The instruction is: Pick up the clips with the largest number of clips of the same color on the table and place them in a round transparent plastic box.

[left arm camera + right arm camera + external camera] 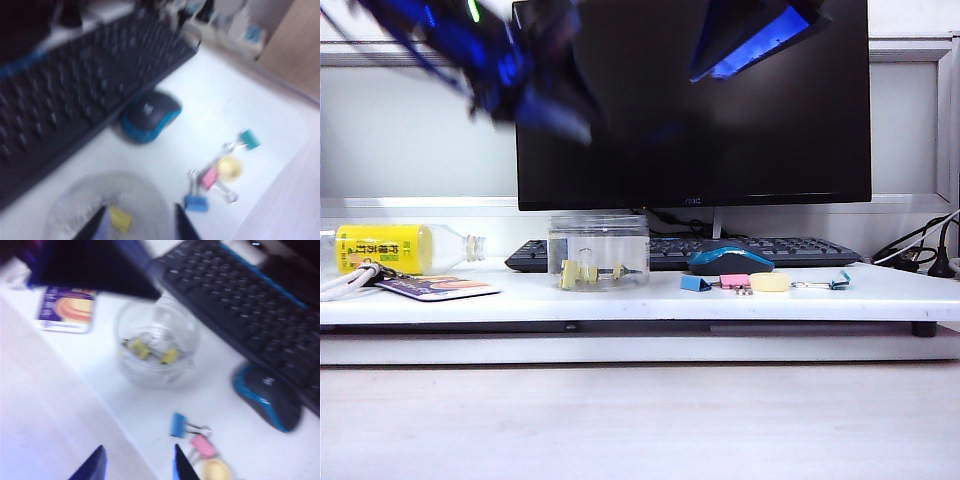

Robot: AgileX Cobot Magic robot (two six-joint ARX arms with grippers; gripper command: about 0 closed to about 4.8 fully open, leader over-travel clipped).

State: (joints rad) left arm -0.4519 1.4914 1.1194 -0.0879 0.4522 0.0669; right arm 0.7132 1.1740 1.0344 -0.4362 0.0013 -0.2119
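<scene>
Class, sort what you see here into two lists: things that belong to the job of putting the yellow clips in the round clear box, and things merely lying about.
Belongs to the job:
- yellow clips, already inside
- round transparent plastic box
- left gripper, open above the box
- right gripper, open

Just lying about:
- blue clip
- pink clip
- teal clip
- computer mouse
- keyboard
- bottle with yellow label

Small brand mark on the lower bezel of the monitor (pixel 692 201), apparently "AOC", barely legible. Dark characters on the yellow label of the lying bottle (pixel 382 247), too small to make out. Print on the purple card (pixel 438 288), blurred and unreadable. Pale logo on the mouse (pixel 149 108), illegible. Keyboard (pixel 240 295) legends blurred, unreadable.
</scene>
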